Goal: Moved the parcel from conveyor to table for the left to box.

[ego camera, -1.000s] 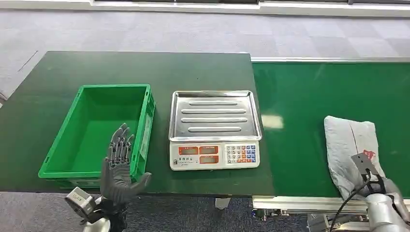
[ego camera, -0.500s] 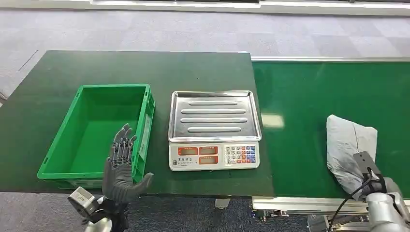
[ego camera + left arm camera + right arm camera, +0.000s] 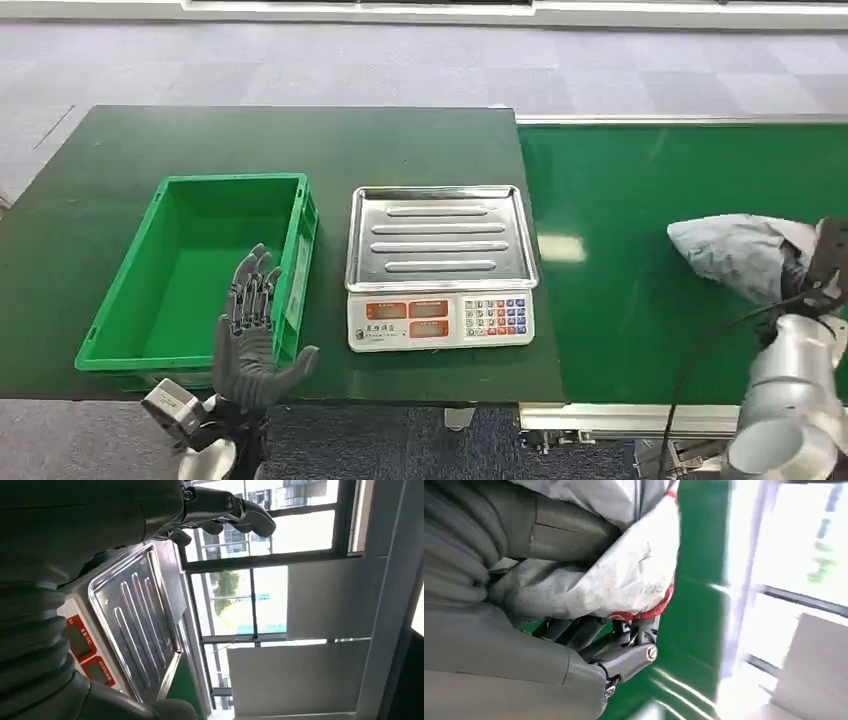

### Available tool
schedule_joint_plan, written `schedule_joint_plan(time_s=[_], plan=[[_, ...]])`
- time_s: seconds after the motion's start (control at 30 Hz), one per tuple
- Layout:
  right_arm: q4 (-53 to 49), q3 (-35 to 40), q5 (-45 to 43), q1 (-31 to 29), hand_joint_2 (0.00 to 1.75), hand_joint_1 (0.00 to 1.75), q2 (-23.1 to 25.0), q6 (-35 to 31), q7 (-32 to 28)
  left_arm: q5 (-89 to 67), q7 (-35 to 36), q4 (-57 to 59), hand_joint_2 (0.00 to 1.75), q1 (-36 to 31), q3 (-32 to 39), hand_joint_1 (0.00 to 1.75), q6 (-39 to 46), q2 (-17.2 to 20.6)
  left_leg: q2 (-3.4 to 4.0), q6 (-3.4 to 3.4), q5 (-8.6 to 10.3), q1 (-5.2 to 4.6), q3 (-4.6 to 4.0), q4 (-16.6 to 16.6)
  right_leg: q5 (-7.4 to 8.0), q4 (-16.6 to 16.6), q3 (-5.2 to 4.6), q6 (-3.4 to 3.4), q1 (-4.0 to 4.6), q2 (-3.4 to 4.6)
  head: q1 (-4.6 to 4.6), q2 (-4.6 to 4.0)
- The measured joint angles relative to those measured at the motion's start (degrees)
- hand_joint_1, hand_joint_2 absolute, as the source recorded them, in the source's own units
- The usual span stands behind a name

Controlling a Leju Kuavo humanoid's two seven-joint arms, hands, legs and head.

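Parcel [image 3: 742, 255]: grey soft poly mailer with a red mark, at 3 o'clock in the head view, above the green conveyor belt [image 3: 640, 250] near its right end. It was bunched and raised at one end, grasped by the right hand [image 3: 815, 270]. In the right wrist view the parcel [image 3: 624, 575] lay pressed between the thick grey thumb and the darker fingers [image 3: 624, 655] curled beneath it, with the belt's green behind.

Right hand: fingers clenched on the parcel; silver forearm rising from 4 o'clock.

Left hand [image 3: 250, 340]: at 7 o'clock, upright over the near right corner of the green crate [image 3: 120, 300], fingers spread and released, holding nothing. In the left wrist view the hand [image 3: 225, 510] showed loosely extended fingers beside the scale pan.

Green crate: open-topped plastic bin at 9 o'clock on the dark green table [image 3: 300, 140].

Weighing scale [image 3: 440, 265]: at centre, just beside the crate, steel ribbed pan on top, red displays and keypad along its near face. It stood on the table next to the belt's edge.
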Motion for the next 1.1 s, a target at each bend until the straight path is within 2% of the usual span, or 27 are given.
schedule_joint_plan(time_s=[0.13,0.23,0.33,0.43,0.57,0.67,0.9,1.03,1.07,1.1], plan=[[-9.2,8.2,-3.8,-5.6,1.75,1.75,5.8,-10.3,0.9,0.2,0.0,-0.2,1.75,-0.6,-0.4,0.0,1.1,0.0,0.0,-0.09,0.07,0.01,0.06,0.0,-0.01,0.1,-0.13,-0.03,0.0,0.02,0.02,0.0],[-13.5,13.2,-5.9,-7.7,1.75,1.75,8.2,-11.3,1.2,0.3,-0.1,-0.5,1.75,-0.7,-0.6,0.0,1.2,0.0,-0.03,-0.11,0.08,0.05,0.03,0.0,-0.03,0.1,-0.13,-0.05,0.05,-0.01,0.02,0.0],[-15.2,18.1,-4.9,-8.6,1.75,1.75,10.1,-8.1,0.0,0.2,-0.1,-0.5,1.75,-0.9,-0.6,0.0,1.3,0.0,-0.03,-0.12,0.09,0.04,-0.05,-0.1,0.01,0.1,-0.15,-0.1,0.04,0.03,0.02,0.0],[-15.1,26.5,1.5,-10.1,1.75,1.75,13.0,-4.7,-0.3,-0.3,-0.2,-0.5,1.75,-1.8,-0.7,0.0,1.2,0.0,0.24,-0.17,0.12,0.05,-0.06,-0.1,0.07,0.1,-0.33,-0.19,0.05,0.28,0.02,0.0],[-11.9,37.6,7.6,-12.4,1.75,1.75,18.7,0.8,3.5,-1.2,-0.2,-0.1,1.75,-3.7,-0.7,0.0,0.1,0.0,0.39,-0.35,0.23,0.06,-0.04,-0.1,0.17,0.2,-0.47,-0.36,0.18,0.45,0.0,0.0],[-8.3,44.0,8.3,-13.2,1.75,1.75,21.8,4.1,5.3,-1.8,-0.2,0.1,1.75,-4.3,-0.6,0.0,-0.3,0.0,0.1,-0.49,0.34,0.25,-0.14,-0.1,0.17,0.2,-0.49,-0.39,0.29,0.14,0.0,0.0],[-2.3,50.8,9.8,-15.1,1.75,1.75,25.4,10.0,6.9,-1.8,-0.1,-0.1,1.75,-4.5,-0.4,0.0,-0.1,0.4,-0.15,-0.5,0.35,0.31,-0.35,-0.1,0.14,0.2,-0.54,-0.43,0.3,-0.08,0.0,0.0],[0.7,54.4,12.3,-15.2,1.75,1.75,27.1,10.6,8.2,-1.8,0.0,-0.7,1.75,-4.4,0.2,0.0,0.1,0.7,-0.18,-0.5,0.34,0.3,-0.36,-0.1,0.13,0.1,-0.57,-0.43,0.29,-0.11,0.0,0.0],[1.2,54.9,12.9,-15.2,1.75,0.26,27.3,10.4,8.9,-1.7,0.0,-0.9,1.75,-4.3,0.2,0.0,0.1,0.8,-0.22,-0.49,0.34,0.3,-0.38,-0.1,0.13,0.1,-0.57,-0.43,0.3,-0.17,0.0,0.0],[1.8,55.7,14.5,-15.3,1.75,0.0,27.5,9.7,10.9,-1.7,0.0,-1.1,1.75,-4.3,0.4,0.0,0.3,0.8,-0.26,-0.49,0.35,0.3,-0.38,-0.1,0.13,0.1,-0.57,-0.43,0.3,-0.21,0.0,0.0]])
